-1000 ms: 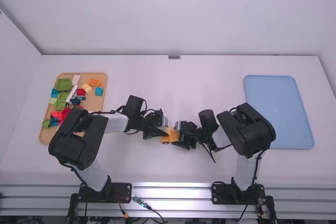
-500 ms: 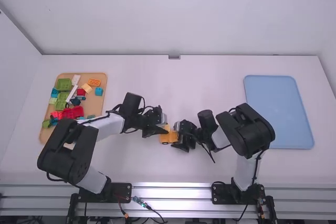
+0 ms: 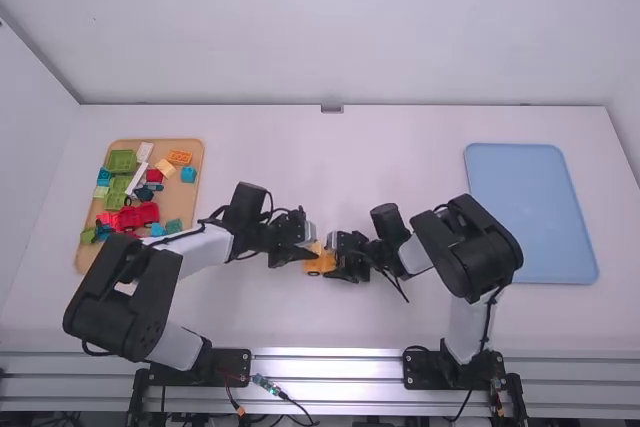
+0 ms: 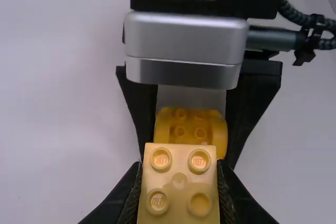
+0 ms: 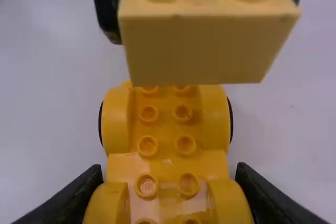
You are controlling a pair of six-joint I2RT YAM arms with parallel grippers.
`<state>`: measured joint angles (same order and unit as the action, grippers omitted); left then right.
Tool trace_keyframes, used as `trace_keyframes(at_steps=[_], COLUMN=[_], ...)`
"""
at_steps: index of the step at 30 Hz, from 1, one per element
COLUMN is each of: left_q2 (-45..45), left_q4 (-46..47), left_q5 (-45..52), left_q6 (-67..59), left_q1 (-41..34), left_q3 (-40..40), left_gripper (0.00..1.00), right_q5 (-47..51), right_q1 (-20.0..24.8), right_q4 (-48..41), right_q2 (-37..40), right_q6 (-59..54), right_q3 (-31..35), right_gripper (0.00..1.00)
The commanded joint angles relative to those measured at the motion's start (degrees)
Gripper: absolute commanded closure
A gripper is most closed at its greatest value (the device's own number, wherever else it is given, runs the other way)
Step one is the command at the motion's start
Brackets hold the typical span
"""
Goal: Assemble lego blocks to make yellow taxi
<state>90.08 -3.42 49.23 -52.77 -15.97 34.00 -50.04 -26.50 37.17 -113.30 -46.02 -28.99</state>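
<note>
The white table (image 3: 400, 167) looks smooth and matt. Over its middle, the orange-yellow car base (image 5: 166, 124) and pale yellow block (image 5: 199, 48) are smooth, softly glossy plastic; the silver housing (image 4: 186, 48) looks like satin metal. At the table's left, the tan tray (image 3: 185, 209) looks matt, like the smooth blue tray (image 3: 530, 217) at its right. Along its near edge, the rail (image 3: 330, 362) is shiny metal.

Two robot arms (image 3: 468, 247) at a white table (image 3: 400, 157) suggest a lab

Bright, even light fills the high view; at six o'clock the metal rail (image 3: 327, 365) glares. In the dimmer left wrist view, soft sheen crosses the silver housing (image 4: 186, 38).
</note>
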Motion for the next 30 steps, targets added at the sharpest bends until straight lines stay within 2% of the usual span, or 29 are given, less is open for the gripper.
trace_keyframes(at_steps=[1,2,10,16,20,24,30], left_q2=[-1.4,-1.4,-0.7,0.5,1.0,1.9,6.0], left_q4=[0.1,0.1,-0.5,-1.2,-1.9,-2.9,-2.3], left_q5=[-0.1,-0.3,-0.7,-0.6,-0.9,-0.8,-0.2], left_q6=[0.9,0.9,-0.3,-2.5,-3.3,-3.6,-3.6], left_q1=[0.2,0.2,0.1,0.1,0.2,0.2,0.2], left_q3=[-0.6,-0.6,-0.6,-0.6,-0.6,-0.5,1.1], left_gripper=[0.98,0.98,0.98,0.98,0.98,0.98,0.98], right_q5=[-0.3,0.8,4.1,4.3,3.7,1.7,1.6], right_q1=[-0.1,-0.1,-0.1,-0.1,-0.2,0.2,0.3], right_q4=[0.0,-0.1,1.7,7.8,10.5,8.2,-1.8], right_q2=[-0.9,-0.9,-0.9,-0.9,-0.9,-0.9,-0.9], right_q6=[0.8,2.0,5.9,8.2,8.3,7.8,2.5], right_q3=[-0.5,-0.7,-0.3,1.8,2.8,1.9,-2.0], right_gripper=[0.46,0.5,0.57,0.55,0.49,0.47,0.48])
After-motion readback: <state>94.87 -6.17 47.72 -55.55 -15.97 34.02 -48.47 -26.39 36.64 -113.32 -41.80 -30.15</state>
